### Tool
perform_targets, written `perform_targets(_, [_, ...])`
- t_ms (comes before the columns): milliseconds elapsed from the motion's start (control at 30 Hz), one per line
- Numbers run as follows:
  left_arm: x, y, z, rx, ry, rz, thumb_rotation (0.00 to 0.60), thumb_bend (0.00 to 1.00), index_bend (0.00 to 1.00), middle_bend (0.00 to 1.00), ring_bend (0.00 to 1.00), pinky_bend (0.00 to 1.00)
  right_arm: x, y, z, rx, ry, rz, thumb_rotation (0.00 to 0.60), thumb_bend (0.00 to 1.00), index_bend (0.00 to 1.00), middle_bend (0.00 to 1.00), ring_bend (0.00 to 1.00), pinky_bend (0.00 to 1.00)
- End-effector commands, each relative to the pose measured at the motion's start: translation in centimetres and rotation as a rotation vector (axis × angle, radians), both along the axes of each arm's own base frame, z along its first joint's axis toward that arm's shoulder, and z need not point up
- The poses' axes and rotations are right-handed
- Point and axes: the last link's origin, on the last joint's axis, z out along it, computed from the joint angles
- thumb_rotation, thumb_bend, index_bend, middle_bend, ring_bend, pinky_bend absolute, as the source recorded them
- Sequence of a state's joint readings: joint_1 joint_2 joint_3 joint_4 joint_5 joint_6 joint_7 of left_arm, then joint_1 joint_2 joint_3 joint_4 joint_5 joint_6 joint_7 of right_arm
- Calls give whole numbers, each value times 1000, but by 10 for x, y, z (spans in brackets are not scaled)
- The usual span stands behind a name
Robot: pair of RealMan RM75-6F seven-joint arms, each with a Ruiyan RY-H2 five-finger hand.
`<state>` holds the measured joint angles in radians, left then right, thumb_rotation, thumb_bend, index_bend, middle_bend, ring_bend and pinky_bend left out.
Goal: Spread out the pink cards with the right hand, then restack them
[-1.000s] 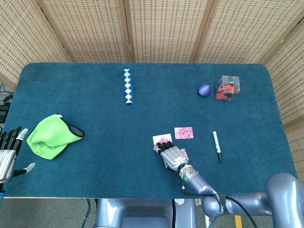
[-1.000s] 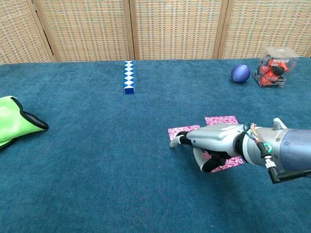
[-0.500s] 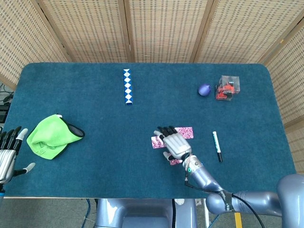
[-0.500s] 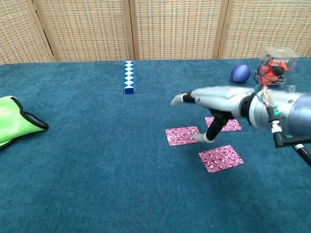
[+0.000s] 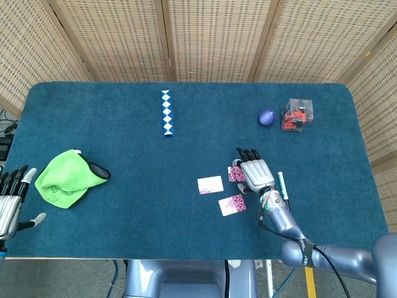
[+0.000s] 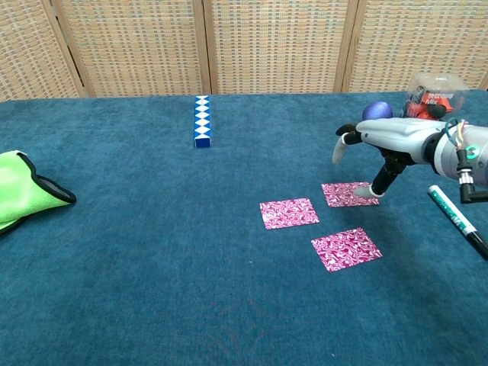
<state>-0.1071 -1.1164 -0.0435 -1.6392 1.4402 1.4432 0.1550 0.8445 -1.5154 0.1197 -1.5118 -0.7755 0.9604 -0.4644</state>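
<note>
Beside the marker (image 5: pixel 283 185), head view: the right hand (image 5: pixel 254 172) hovers spread over one of three pink cards (image 5: pixel 210 184), holding nothing; left hand (image 5: pixel 11 202) open too. Chest view: its thumb tip hovers by the card nearest the marker (image 6: pixel 349 194).

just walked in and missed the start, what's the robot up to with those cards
The robot's right hand hovers over the blue felt table, with one of its fingers above the farthest of three pink patterned cards. The cards lie spread apart, none overlapping: the second card sits to the left and the third card nearest the robot. Restacking has not begun. The left hand rests open at the table's left edge, holding nothing.
</note>
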Motion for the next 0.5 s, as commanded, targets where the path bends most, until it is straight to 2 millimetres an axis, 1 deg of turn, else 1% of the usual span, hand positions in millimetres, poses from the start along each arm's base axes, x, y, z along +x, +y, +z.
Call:
perform_targets(33, [0,0,0,0,0,1,600,0,0,0,0,0,-4,-3,-2,-1,4,-12,600,363,267,0,0,0])
perform_targets(267, [0,0,0,-2,-2,1,600,0,0,0,0,0,-11,-10,-10,-1,50,-15,600,363,267,0,0,0])
perform_targets(400, [-1,0,0,-2,-3,1,600,0,0,0,0,0,-14,-14,-20,-2,78,-13,600,363,267,0,0,0])
perform_targets(500, [-1,0,1,-2,-6,4,600,0,0,0,0,0,-19,-18,-30,1,122,-13,600,356,267,0,0,0])
